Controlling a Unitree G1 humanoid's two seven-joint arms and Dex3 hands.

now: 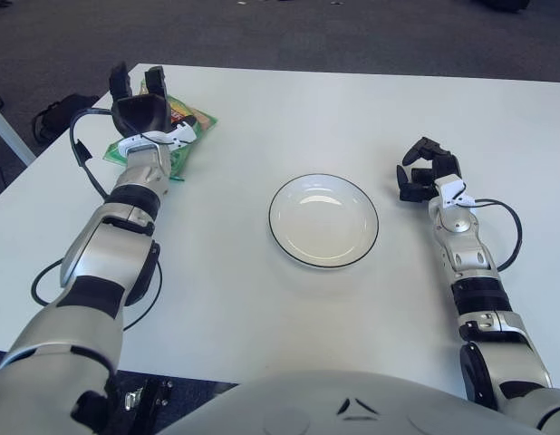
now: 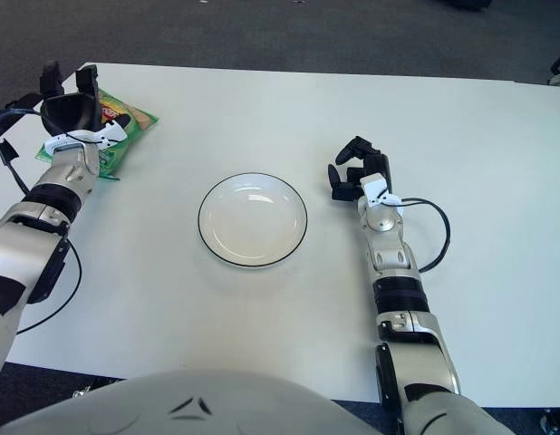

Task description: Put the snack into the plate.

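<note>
Green snack (image 1: 185, 122) under left hand (image 1: 140, 109) — plate (image 1: 323, 220) nr.

A white counter (image 1: 262, 299) is spanning most of the view. Dark carpeted floor (image 1: 307, 32) is showing beyond its far edge.

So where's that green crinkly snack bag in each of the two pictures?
Left eye view: green snack bag at upper left, partly under the left hand.
Right eye view: same bag, nearer the left edge.
Shared landmark: the round white plate at the table's centre, to the bag's right.
</note>
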